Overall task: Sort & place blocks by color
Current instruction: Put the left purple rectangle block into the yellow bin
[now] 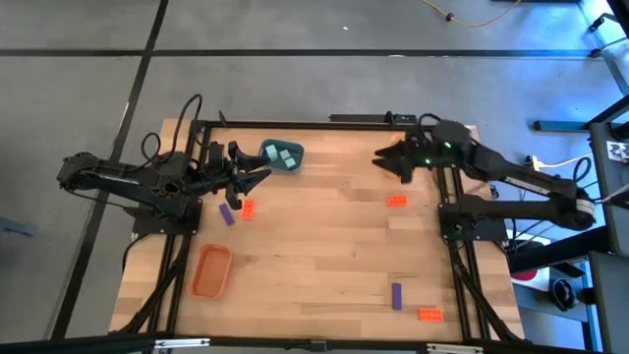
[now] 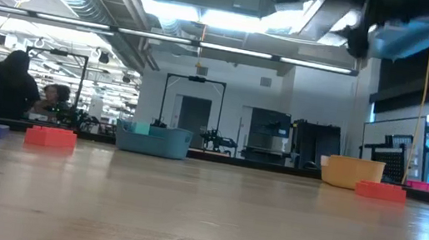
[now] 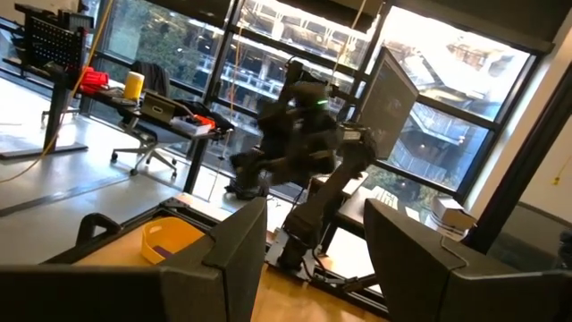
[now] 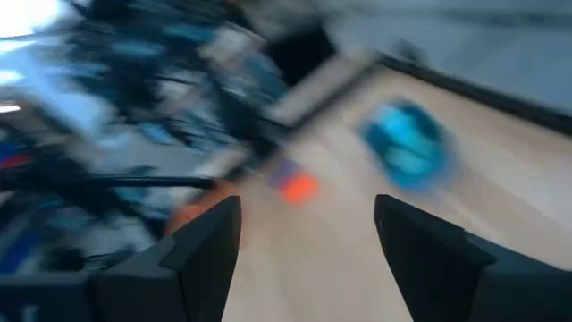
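Open workshop behind a wooden desk (image 1: 324,246)

Grey floor (image 1: 79,88), ceiling lights (image 2: 237,18), tall windows (image 3: 429,98), an office chair (image 3: 152,134), a person (image 2: 7,84) seated far back.

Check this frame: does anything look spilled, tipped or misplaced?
Nothing stands out. The blue tray holds only teal blocks; the orange tray sits upright and looks empty. Orange and purple blocks lie loose, unsorted.

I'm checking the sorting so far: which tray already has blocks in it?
The blue tray near the left gripper: three pale teal blocks lie inside, while the orange tray holds none.
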Tool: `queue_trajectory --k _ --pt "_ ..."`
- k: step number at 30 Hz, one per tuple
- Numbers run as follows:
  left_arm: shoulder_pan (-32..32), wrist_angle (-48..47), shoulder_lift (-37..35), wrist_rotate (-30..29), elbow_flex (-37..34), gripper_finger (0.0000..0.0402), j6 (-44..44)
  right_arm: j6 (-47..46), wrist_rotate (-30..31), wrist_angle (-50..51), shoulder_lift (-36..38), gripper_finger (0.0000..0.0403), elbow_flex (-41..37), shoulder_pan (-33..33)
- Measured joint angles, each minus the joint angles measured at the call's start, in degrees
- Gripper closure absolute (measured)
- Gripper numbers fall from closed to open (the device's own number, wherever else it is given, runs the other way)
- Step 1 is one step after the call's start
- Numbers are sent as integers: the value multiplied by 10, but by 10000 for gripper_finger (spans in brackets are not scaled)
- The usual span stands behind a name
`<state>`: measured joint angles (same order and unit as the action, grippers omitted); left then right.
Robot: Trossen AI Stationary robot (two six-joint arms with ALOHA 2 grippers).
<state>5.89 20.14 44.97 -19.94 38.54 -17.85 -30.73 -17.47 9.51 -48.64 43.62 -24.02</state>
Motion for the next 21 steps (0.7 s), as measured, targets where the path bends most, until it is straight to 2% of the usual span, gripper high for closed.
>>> queue_trajectory --k 5,9,13,21 --pt "0 -1 0 0 0 222 0 67 47 -126 16 144 0 121" --pt "0 -1 0 0 0 222 4 174 61 -138 14 144 0 179" --pt "0 -1 0 -1 0 222 4 176 89 -140 14 144 -1 198" --pt "0 -1 0 -1 0 222 4 177 90 -140 14 144 -1 200"
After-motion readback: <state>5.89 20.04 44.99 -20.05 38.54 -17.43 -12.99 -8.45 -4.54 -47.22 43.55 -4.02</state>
